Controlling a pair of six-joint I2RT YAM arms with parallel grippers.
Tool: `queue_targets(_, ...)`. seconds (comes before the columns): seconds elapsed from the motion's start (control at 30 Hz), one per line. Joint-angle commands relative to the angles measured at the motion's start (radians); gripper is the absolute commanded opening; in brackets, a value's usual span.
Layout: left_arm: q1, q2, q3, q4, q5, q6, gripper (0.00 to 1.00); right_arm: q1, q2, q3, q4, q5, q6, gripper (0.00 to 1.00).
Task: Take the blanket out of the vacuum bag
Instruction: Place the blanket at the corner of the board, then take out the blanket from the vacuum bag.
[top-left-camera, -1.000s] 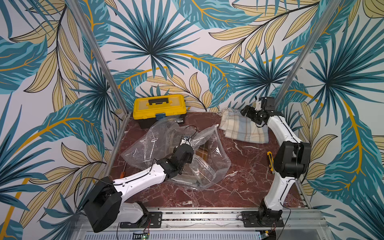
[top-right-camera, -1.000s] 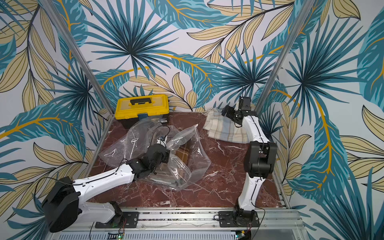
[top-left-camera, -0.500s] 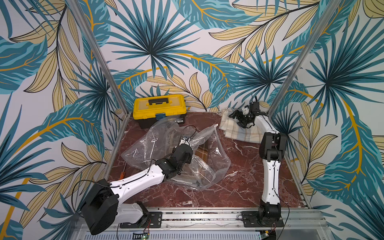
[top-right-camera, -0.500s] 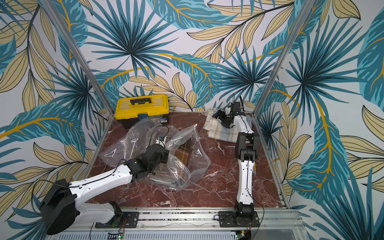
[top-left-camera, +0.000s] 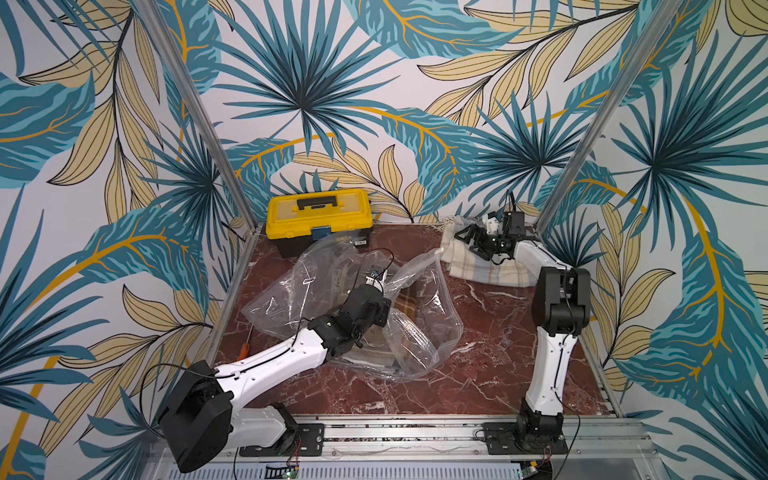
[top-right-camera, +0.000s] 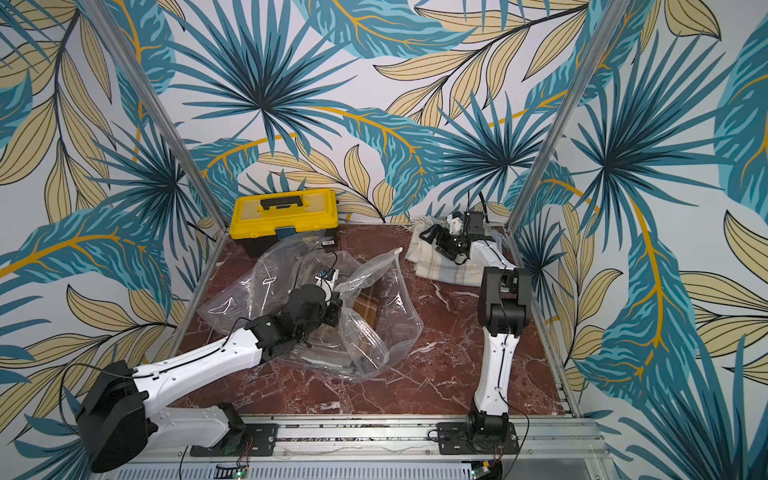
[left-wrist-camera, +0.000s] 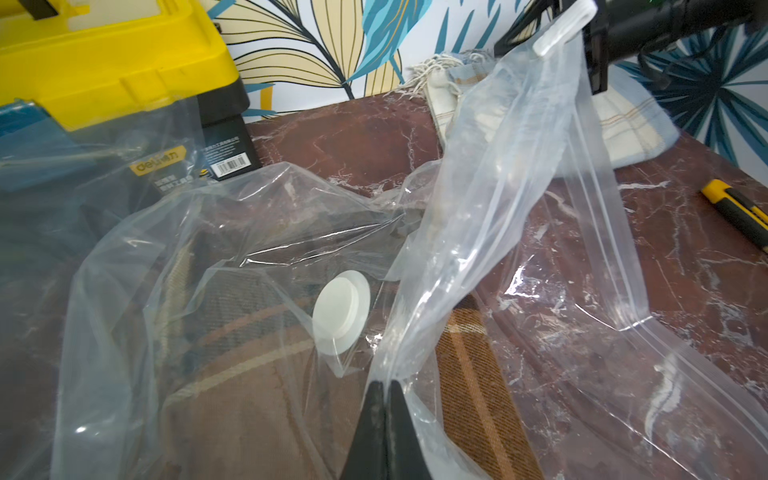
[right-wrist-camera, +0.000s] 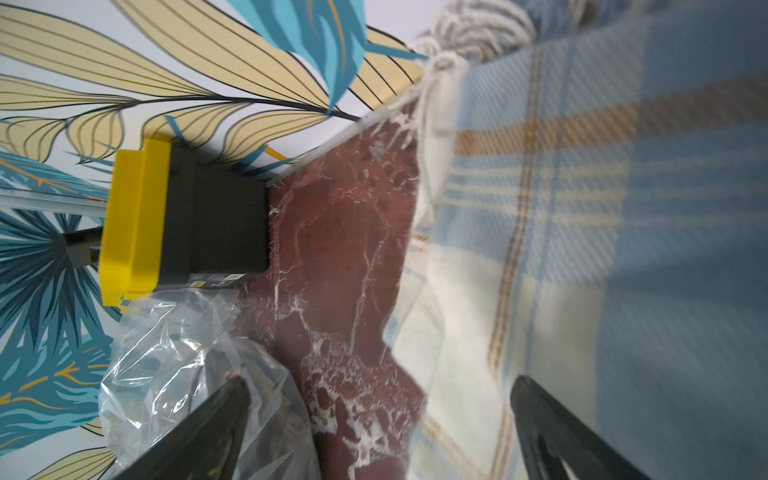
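Observation:
The vacuum bag (top-left-camera: 419, 316) (top-right-camera: 386, 299) lies crumpled mid-table, its mouth standing up and a round white valve (left-wrist-camera: 340, 318) on its top sheet. Inside it lies a brown plaid blanket (left-wrist-camera: 469, 374) (top-left-camera: 405, 301). My left gripper (left-wrist-camera: 386, 384) (top-left-camera: 384, 311) is shut on a fold of the bag's clear plastic. A blue-and-cream plaid blanket (top-left-camera: 486, 268) (right-wrist-camera: 582, 208) lies folded at the back right, outside the bag. My right gripper (right-wrist-camera: 380, 384) (top-left-camera: 467, 241) hangs open just over its left edge, nothing between the fingers.
A yellow toolbox (top-left-camera: 318, 214) (top-right-camera: 284, 216) stands at the back left, touching the bag. A yellow-black utility knife (left-wrist-camera: 735, 208) lies near the right edge. An orange screwdriver (top-left-camera: 245, 351) lies by the left frame rail. Walls and metal posts close in three sides.
The right arm has folded upright and its gripper has swung left, low over the blue-and-cream blanket. The left arm and the bag have hardly moved.

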Motion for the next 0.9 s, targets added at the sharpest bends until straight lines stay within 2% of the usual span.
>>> queue_targets(0.0,-0.001,-0.012,0.014,0.052,0.059,0.026,0.00,0.004,-0.238,-0.085,0.071,0.154,-0.068,1.00)
queue_targets(0.1,-0.002,-0.002,0.027,0.051,0.038,0.031,0.00,0.004,-0.363,-0.180,-0.070,0.286,-0.056,1.00)
queue_targets(0.17,-0.002,0.001,0.040,0.039,0.027,0.031,0.00,0.005,-0.441,-0.268,-0.104,0.303,-0.053,0.99)
queue_targets(0.37,-0.002,-0.002,0.067,0.042,0.008,0.040,0.00,0.031,-0.735,-0.691,0.109,0.242,0.090,0.98)
queue_targets(0.57,-0.003,-0.003,0.082,0.040,0.001,0.034,0.00,0.145,-0.980,-0.939,0.111,0.272,0.190,0.95)
queue_targets(0.73,-0.002,0.005,0.073,0.031,-0.003,0.025,0.00,0.248,-1.127,-1.030,0.087,0.309,0.250,0.94)
queue_targets(0.87,-0.001,0.013,0.054,0.046,0.031,0.000,0.00,0.306,-1.172,-1.037,0.064,0.314,0.278,0.94)
